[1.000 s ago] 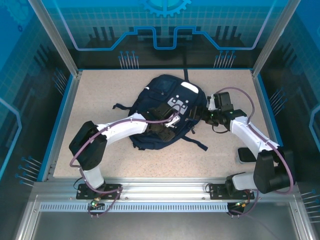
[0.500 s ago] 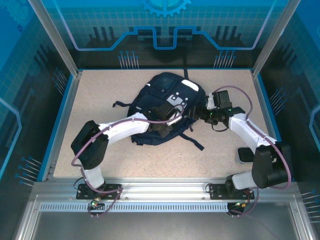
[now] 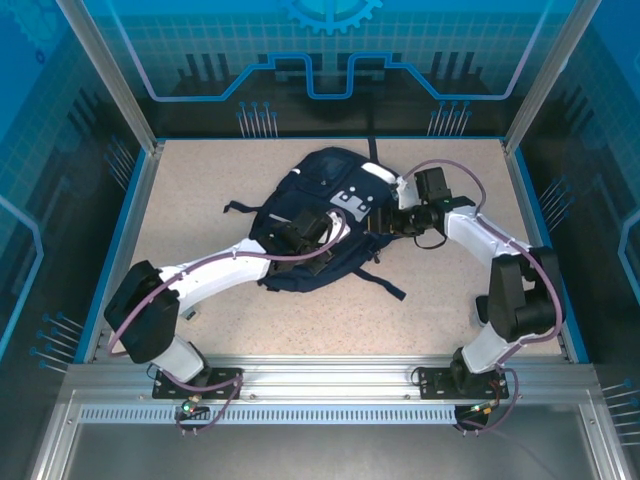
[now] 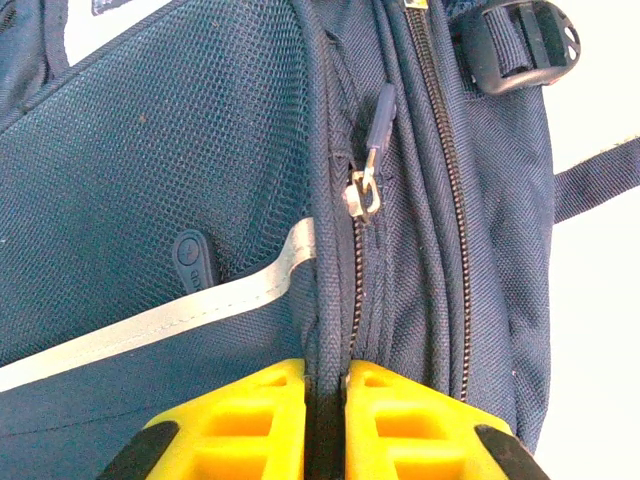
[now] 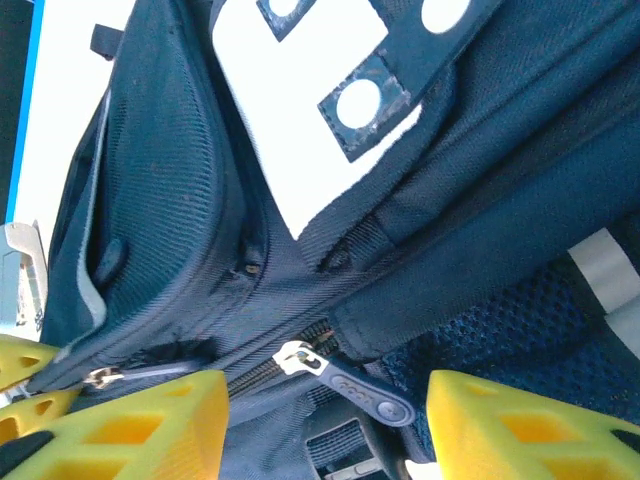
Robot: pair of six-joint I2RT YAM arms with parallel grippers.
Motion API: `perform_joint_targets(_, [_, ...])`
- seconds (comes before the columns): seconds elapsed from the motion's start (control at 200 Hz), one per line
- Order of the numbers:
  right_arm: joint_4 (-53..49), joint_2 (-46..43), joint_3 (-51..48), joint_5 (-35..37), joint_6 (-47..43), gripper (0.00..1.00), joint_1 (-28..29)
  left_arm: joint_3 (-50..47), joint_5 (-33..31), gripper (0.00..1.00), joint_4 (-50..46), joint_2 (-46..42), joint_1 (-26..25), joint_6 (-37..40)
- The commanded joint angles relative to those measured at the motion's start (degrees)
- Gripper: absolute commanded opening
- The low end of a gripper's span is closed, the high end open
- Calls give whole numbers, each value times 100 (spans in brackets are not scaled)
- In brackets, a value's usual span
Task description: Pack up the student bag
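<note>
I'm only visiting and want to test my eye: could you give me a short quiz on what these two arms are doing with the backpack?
1. True or false: the left gripper is clamped on the student bag.
2. What lies in the gap of the open right gripper? A) a book B) a zipper pull C) a pencil
3. Fill in: the grippers' fingers are ___ in colour.
Key: 1 true; 2 B; 3 yellow.
</note>
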Motion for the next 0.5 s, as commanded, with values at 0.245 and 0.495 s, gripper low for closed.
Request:
perform_joint_targets(0.245, [-182,544,347,-452,-797,50,86,-64,72,11,380,-390,136,-34])
perform_joint_targets(0.495, [-187,607,321,-784,-936,47,201,-54,76,11,406,-320,145,-102])
